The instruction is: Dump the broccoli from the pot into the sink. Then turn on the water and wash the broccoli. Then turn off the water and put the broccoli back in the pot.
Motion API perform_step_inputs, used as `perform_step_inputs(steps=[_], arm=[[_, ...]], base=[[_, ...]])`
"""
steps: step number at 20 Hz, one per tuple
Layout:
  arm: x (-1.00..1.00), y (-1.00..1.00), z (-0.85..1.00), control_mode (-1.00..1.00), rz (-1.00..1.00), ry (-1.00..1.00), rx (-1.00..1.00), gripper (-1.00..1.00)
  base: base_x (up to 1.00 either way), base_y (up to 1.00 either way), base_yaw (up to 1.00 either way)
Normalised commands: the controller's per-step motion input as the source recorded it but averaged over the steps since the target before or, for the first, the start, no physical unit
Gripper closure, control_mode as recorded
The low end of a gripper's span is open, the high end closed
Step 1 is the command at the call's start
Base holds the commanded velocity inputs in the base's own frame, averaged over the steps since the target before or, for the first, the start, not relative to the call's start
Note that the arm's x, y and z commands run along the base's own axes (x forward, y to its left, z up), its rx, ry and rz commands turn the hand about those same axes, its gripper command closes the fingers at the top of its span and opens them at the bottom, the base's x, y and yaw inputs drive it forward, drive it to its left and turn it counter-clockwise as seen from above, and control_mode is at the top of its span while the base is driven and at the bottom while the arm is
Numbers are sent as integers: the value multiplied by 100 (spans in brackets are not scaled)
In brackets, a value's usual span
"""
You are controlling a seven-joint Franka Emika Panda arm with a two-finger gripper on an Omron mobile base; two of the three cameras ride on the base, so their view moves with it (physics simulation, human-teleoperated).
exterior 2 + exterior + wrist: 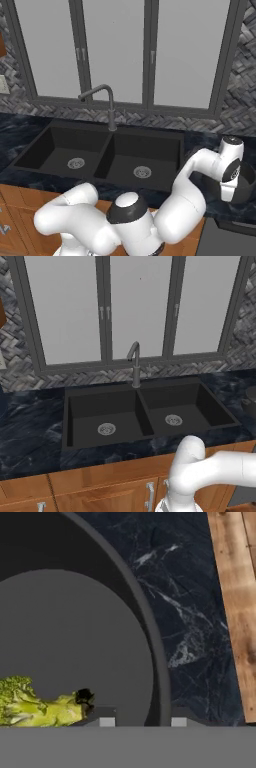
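Note:
The dark grey pot (75, 632) lies right under the hand, and its rim runs between my two finger tips. My gripper (142, 722) is open around that rim, one tip inside the pot and one outside. The yellow-green broccoli (35, 707) rests on the pot's floor beside the inner tip. In the right base view the gripper (226, 198) points down into the pot (246, 186) on the counter right of the sink (55, 131). The black double-basin sink (141, 400) holds nothing but its two silver drains.
A slim grey gooseneck faucet (135, 363) rises behind the divider between the basins, its spout (85, 95) over the left one. Dark marble counter (195, 612) surrounds the pot. A wooden counter front (235, 602) runs close beside it. Windows stand behind the sink.

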Motion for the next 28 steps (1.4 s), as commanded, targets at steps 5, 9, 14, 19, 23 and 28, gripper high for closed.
perform_step_inputs(steps=[5, 9, 14, 19, 23, 28], arm=[[0, 0, -30, -100, 1, 4, -12, 100], [-3, 0, -26, -100, 18, 0, -4, 100], [-19, 0, -1, -100, 18, -2, 0, 100], [-2, 17, 4, -100, 10, -1, 0, 100], [7, 54, 33, -100, 0, -2, 0, 100], [6, 54, 48, -100, 3, 0, 0, 100]], base=[[0, 0, 0], [0, 0, 0], [0, 0, 0], [0, 0, 0], [0, 0, 0], [0, 0, 0]])
